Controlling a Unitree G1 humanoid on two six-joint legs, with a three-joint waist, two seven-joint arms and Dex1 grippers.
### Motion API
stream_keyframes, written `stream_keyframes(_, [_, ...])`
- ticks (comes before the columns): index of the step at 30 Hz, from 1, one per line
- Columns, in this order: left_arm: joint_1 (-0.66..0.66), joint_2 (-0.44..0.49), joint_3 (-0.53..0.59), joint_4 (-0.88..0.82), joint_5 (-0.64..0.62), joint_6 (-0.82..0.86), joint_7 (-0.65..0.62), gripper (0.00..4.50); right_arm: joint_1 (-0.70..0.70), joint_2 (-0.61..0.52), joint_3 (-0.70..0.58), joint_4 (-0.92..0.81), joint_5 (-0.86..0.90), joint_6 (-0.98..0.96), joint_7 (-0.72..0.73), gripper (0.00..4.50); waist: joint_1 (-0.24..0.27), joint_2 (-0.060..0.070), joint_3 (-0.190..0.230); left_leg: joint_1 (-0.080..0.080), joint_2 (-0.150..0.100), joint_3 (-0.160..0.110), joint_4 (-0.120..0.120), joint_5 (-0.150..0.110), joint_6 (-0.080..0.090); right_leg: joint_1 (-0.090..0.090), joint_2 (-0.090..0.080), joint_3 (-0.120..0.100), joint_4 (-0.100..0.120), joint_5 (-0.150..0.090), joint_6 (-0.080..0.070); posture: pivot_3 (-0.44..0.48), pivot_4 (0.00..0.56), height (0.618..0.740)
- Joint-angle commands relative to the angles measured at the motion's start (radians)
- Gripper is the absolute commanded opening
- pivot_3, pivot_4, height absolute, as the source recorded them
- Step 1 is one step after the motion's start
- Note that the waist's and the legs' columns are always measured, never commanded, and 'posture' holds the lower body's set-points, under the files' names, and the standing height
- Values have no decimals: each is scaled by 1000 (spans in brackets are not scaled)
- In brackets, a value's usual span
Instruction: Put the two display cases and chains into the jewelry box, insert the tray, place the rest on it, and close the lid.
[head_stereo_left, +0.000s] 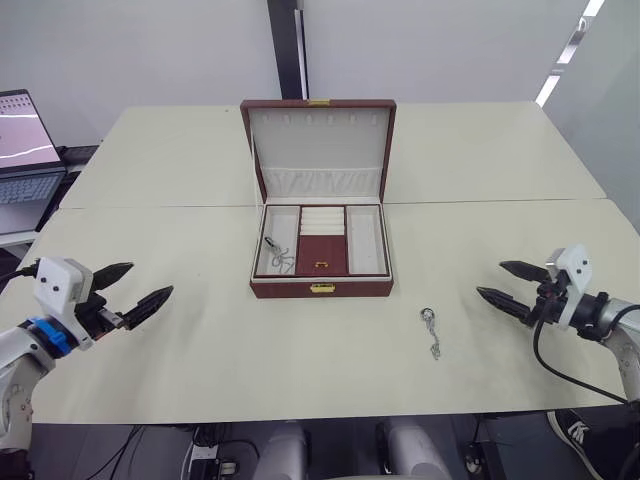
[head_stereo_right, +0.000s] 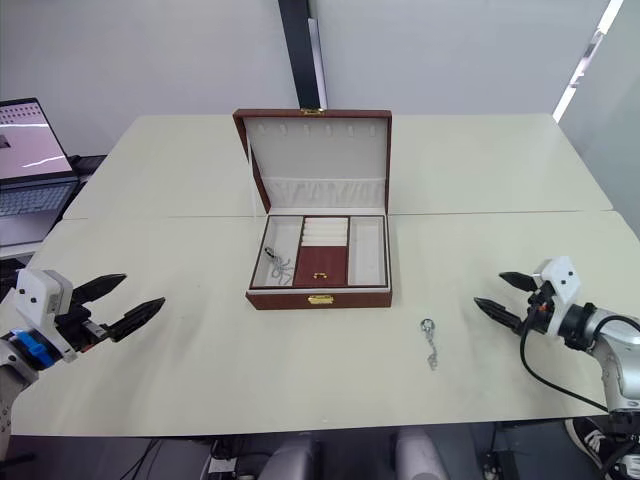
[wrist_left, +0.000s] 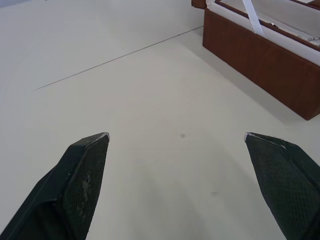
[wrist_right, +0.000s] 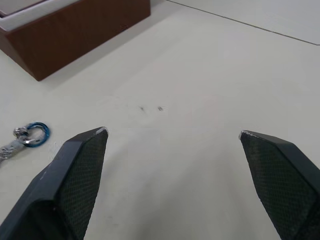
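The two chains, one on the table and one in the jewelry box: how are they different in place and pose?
The chain on the table lies loose on the table, in front of the jewelry box and to its right; the chain in the box rests in the left compartment of the tray. The chain on the table is stretched nearly straight, while the chain in the box is bunched up. Both are small silver link chains, and no fingers touch either.

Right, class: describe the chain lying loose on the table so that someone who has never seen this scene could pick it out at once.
Start from the open jewelry box in the middle of the pale table. Look in front of its right front corner, on the bare tabletop towards the right hand. There lies a short silver chain with a ring at its far end; unlike the other chain, it is outside the box.
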Motion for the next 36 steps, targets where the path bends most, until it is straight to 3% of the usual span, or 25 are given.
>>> stream_keyframes(1, [-4, 8, 41, -4, 5, -10, 6, 4500, 9, -8, -33, 11, -1, -54, -18, 4466, 0, 0, 0, 0, 0, 0, 0, 0, 0, 0, 0, 0, 0, 0, 0, 0, 150, 740])
stream_keyframes(21, [-8, -4, 28, -47, 15, 13, 23, 4500, 16, 1, -29, -19, 22, -59, -51, 4466, 0, 0, 0, 0, 0, 0, 0, 0, 0, 0, 0, 0, 0, 0, 0, 0, 150, 740])
stream_keyframes(31, [-3, -78, -107, -285, -4, 63, -11, 4500, 127, 75, -19, -322, 106, 61, -151, 4466, 3, 0, 0, 0, 0, 0, 0, 0, 0, 0, -2, 0, 0, 0, 0, 0, 150, 740])
stream_keyframes(36, [-15, -123, -261, -425, 10, 58, -46, 4500, 192, 134, 43, -499, 115, 118, -228, 4466, 3, 0, 0, 0, 0, 0, 0, 0, 0, 1, -1, 0, 0, 0, 0, 0, 150, 740])
